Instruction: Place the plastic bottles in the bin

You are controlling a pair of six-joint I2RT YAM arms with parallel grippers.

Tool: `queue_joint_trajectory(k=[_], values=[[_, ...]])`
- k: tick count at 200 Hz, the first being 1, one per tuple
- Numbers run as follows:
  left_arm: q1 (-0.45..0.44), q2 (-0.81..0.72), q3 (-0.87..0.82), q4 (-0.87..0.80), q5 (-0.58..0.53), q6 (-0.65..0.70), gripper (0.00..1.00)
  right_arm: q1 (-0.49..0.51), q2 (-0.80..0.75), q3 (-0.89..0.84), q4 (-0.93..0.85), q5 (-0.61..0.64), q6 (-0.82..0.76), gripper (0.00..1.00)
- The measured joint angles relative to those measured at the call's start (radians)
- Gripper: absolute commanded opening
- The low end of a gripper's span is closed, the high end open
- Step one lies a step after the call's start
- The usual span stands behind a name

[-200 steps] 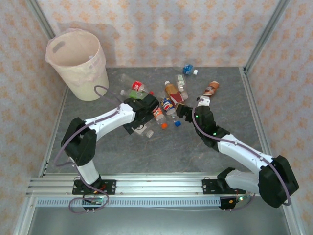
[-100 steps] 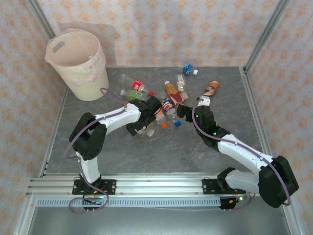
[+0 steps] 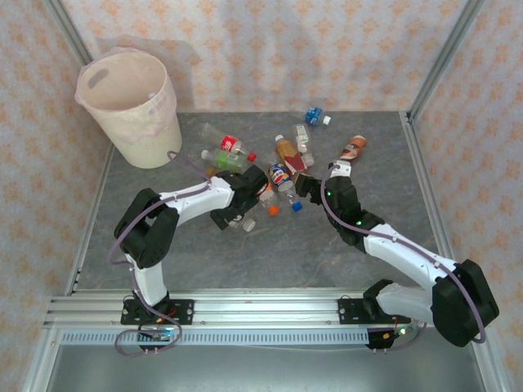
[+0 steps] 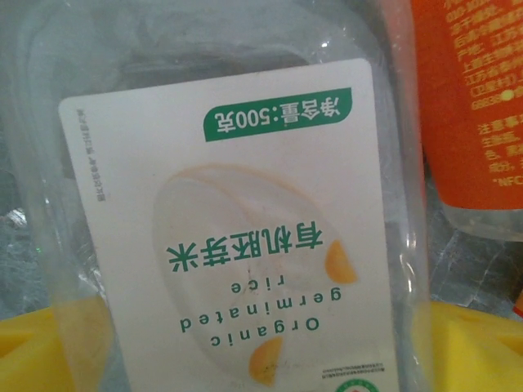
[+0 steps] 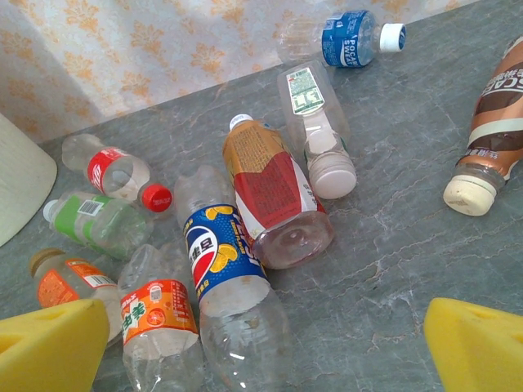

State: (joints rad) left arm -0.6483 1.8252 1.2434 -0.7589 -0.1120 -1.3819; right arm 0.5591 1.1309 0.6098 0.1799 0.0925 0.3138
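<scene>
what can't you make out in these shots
- Left wrist view: white-label bottle is too close; cap and base cut off by the frame.
- Same view: whether the left gripper grips it; the bottle overlaps both fingers.
- Same view: orange-label bottle, cut by top and right edges.
- Right wrist view: brown bottle, cut by the right edge.

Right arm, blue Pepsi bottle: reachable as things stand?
Likely yes. The right gripper is open, and the Pepsi bottle lies just ahead of it with nothing on top. The orange-label bottle and the red-label bottle lie close on either side, so closing may nudge them.
</scene>
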Motion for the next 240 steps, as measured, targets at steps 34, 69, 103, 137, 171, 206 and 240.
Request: queue_joint_trajectory(k=[34, 69, 103, 137, 171, 206, 240], values=[[0.000, -0.070, -0.089, 0.047, -0.003, 0.019, 0.79, 0.000, 0.000, 0.000, 0.000, 0.000, 0.000, 0.99], [0.000, -0.158, -0.155, 0.057, -0.067, 0.103, 0.77, 0.000, -0.003, 0.000, 0.000, -0.004, 0.004, 0.99], [0.000, -0.299, -0.219, 0.068, -0.163, 0.234, 0.73, 0.000, -0.029, 0.000, 0.007, -0.016, 0.002, 0.99], [0.010, -0.366, -0.229, 0.078, -0.224, 0.339, 0.64, 0.000, -0.032, 0.000, 0.035, -0.071, -0.030, 0.99], [0.038, -0.401, -0.248, 0.096, -0.248, 0.432, 0.53, 0.000, -0.032, 0.000, 0.053, -0.101, -0.068, 0.99], [0.069, -0.469, -0.248, 0.097, -0.279, 0.519, 0.49, 0.000, -0.033, -0.007, 0.109, -0.118, -0.096, 0.99], [0.115, -0.566, -0.245, 0.098, -0.298, 0.599, 0.48, 0.000, -0.033, -0.015, 0.130, -0.118, -0.107, 0.99]])
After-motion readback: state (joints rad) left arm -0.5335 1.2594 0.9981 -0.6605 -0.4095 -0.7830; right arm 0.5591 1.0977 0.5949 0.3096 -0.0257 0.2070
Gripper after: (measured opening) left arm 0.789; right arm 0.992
